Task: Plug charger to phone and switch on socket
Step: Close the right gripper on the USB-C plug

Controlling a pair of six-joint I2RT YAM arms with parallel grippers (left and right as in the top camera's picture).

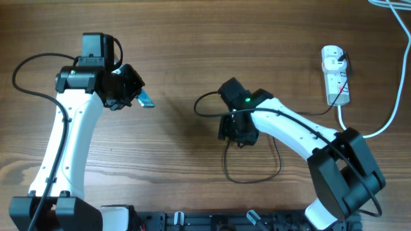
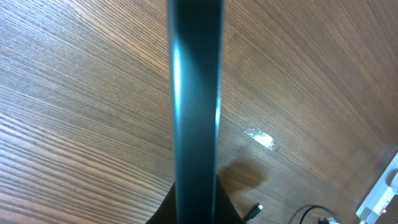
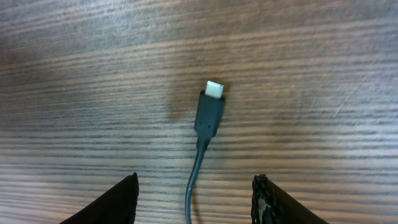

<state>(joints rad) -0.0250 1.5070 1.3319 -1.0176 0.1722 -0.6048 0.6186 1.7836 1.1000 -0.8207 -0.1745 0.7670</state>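
My left gripper is shut on the phone and holds it above the table. In the left wrist view the phone shows edge-on as a dark teal bar. The charger's thin black cable loops on the table under the right arm. Its connector tip lies flat on the wood, with a silver end pointing away, and also shows in the left wrist view. My right gripper is open, low over the table, with the cable between its fingers; it also shows in the overhead view. The socket lies at the far right.
A thick white cord runs from the socket along the right edge of the table. The socket's end shows at the lower right of the left wrist view. Bare wooden table lies between the arms.
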